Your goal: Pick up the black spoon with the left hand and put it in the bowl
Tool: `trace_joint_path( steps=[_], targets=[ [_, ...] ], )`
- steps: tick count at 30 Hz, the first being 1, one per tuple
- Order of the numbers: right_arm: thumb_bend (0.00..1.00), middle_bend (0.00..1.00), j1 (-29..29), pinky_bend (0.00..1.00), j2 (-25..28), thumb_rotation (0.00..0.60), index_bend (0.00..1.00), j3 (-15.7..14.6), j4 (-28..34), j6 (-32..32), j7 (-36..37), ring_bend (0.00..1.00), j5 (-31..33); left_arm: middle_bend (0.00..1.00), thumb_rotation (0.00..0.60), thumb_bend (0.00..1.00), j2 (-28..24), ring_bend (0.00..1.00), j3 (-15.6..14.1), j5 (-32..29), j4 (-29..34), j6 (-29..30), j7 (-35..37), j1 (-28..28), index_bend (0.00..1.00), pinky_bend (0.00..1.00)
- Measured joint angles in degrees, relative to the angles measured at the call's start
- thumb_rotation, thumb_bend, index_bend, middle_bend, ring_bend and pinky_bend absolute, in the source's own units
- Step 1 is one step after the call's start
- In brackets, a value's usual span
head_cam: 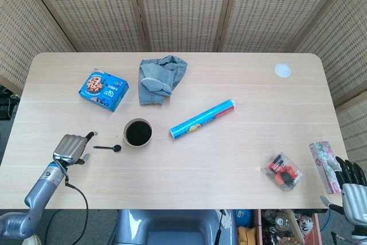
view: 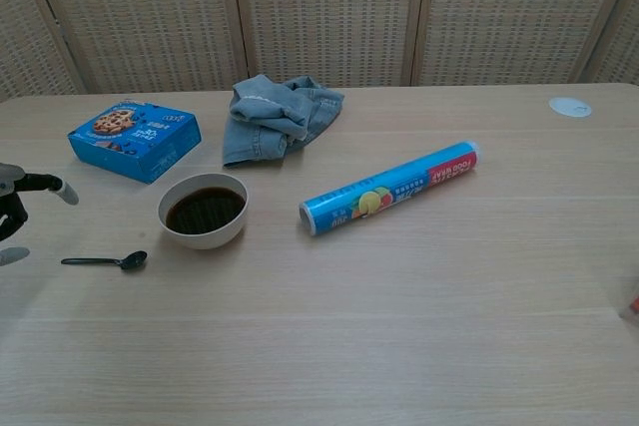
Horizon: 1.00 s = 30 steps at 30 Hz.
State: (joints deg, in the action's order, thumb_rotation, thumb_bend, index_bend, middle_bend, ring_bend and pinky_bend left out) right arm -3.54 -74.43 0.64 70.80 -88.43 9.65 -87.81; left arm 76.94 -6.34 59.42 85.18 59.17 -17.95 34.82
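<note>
At the lower left of the head view the left hand (head_cam: 71,148) sits with fingers loosely spread, holding nothing; the black spoon (head_cam: 108,148) lies flat just right of it, beside the bowl (head_cam: 138,132). Lower right, the right hand (head_cam: 352,186) hangs open off the table (head_cam: 241,159)

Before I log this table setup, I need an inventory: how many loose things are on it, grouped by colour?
Blue: 3 - blue cookie box, blue food wrap roll, crumpled blue-grey denim cloth
Black: 1 - black spoon
White: 2 - white bowl of dark liquid, white round disc
Red: 1 - clear packet of red items
Pink: 1 - pink patterned box
Total: 8
</note>
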Motion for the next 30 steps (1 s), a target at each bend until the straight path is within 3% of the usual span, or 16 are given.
trace_joint_path(
  steps=[4,7,11,13,17,30],
  targets=[
    [0.21,0.14,0.2,0.00,-0.1,0.600,0.17,0.0,0.1,0.1,-0.2,0.00,-0.1,0.65,0.600,0.30,3.3,0.54,1.7,3.4,-5.6,4.6,3.0,-2.8,0.30,0.59],
    [0.21,0.14,0.2,0.00,-0.1,0.600,0.17,0.0,0.1,0.0,-0.3,0.00,-0.2,0.52,0.600,0.30,5.3,0.36,2.8,4.1,-8.8,5.0,4.2,-4.4,0.32,0.44],
    [0.21,0.14,0.2,0.00,0.0,0.600,0.17,0.0,0.2,0.0,-0.4,0.00,-0.2,0.29,0.600,0.29,6.4,0.08,3.9,4.2,-10.5,4.2,4.6,-5.2,0.33,0.14],
    [0.21,0.14,0.2,0.00,0.0,0.600,0.17,-0.1,0.3,0.1,-0.4,0.00,-0.1,0.20,0.600,0.29,6.9,0.01,4.3,4.3,-11.2,4.0,4.9,-5.5,0.34,0.03],
    [0.21,0.14,0.2,0.00,0.0,0.600,0.17,-0.1,0.3,0.1,-0.5,0.00,-0.1,0.13,0.600,0.30,8.1,0.00,4.9,4.8,-12.8,3.8,5.6,-6.0,0.38,0.00],
    [0.21,0.14,-0.1,0.00,0.1,0.600,0.17,0.0,0.0,0.1,-0.2,0.00,0.4,0.10,0.600,0.30,14.6,0.00,6.8,6.7,-22.1,1.6,7.7,-6.7,0.47,0.00]
  ],
)
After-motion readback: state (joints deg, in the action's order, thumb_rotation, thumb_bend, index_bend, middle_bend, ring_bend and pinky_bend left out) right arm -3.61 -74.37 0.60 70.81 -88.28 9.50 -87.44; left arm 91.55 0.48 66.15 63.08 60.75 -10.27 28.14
